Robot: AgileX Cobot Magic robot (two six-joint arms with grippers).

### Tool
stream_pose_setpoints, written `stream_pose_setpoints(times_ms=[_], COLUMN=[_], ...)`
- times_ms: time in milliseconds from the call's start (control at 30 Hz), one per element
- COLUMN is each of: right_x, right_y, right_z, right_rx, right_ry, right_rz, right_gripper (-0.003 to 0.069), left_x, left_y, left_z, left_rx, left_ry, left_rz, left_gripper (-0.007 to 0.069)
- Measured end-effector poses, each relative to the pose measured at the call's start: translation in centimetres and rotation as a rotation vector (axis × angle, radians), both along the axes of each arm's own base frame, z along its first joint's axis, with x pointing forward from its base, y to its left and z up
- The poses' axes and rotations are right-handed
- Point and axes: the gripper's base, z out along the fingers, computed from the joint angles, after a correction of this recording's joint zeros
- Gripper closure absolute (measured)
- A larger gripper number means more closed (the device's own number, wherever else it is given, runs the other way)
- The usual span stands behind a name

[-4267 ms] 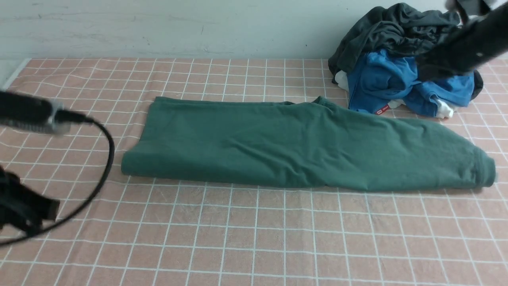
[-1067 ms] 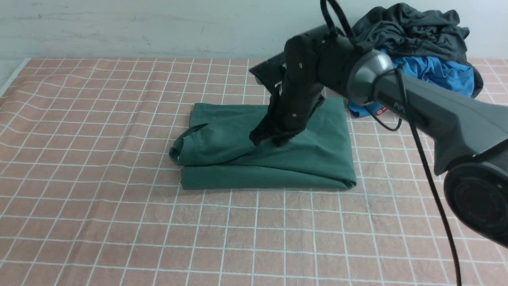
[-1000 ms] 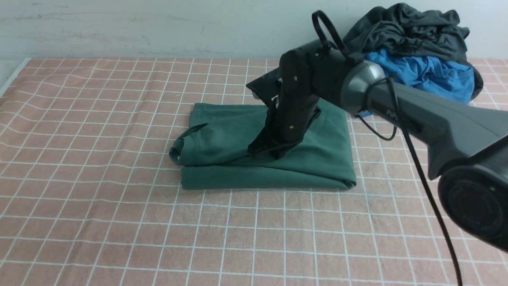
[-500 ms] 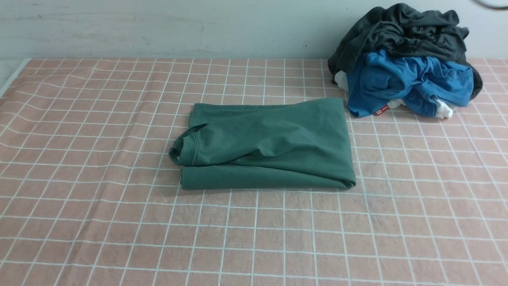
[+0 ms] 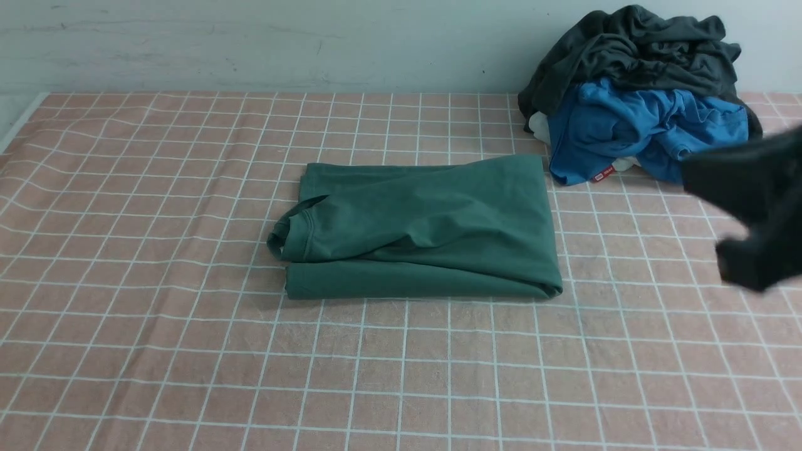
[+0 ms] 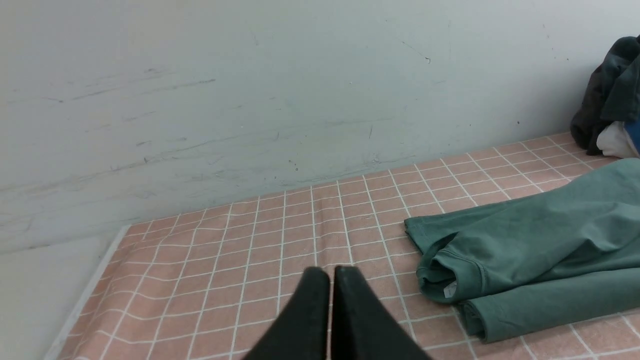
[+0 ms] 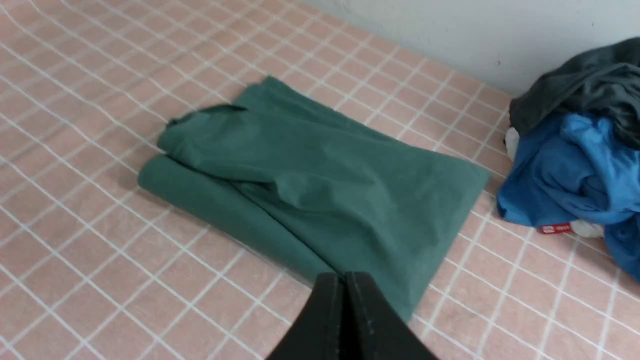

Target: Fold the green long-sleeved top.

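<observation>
Folded at centre of the front view, green long-sleeved top (image 5: 426, 219): soft, light cotton, likely to slump, best pinched through all layers at the right-hand fold; left gripper (image 6: 325, 272) and right gripper (image 7: 345, 277) clenched, empty.

Dark, blurred arm section (image 5: 761, 207), angular in outline; narrow, near-black paired gripper fingers (image 7: 345, 320), tapering towards tips.

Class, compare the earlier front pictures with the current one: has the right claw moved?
Yes. About a second ago it was over the green top; now the right claw is off to its right, below the blue garment in view.
</observation>
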Motion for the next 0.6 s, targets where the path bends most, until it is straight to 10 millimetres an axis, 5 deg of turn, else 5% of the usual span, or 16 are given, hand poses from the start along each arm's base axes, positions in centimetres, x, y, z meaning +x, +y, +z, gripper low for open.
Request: stream_pose_setpoints(times_ms=[33,67,267,600], right_x=[-0.3,-1.5,-3.8,-5.9], right_y=[-0.1,-0.6,-1.2,-2.2], right_z=[0.0,-2.5,-10.3,-16.6], right_rx=[0.028,0.091,0.192,0.201], right_ry=[-0.032,-0.093,-0.183,-0.126], right_rz=[0.005,0.028,0.107,0.128], right_gripper=[0.0671,0.0671,0.0671,0.0671], left_x=[0.0,0.0,0.0,0.0], left_y=[0.0,0.0,0.0,0.0], left_z=[0.0,0.0,0.0,0.0], left_rx=[0.000,0.000,0.000,0.000], left_ry=[0.000,0.000,0.000,-0.001], left_rz=[0.000,0.000,0.000,0.000], left_gripper=[0.0625,0.0625,0.0625,0.0625])
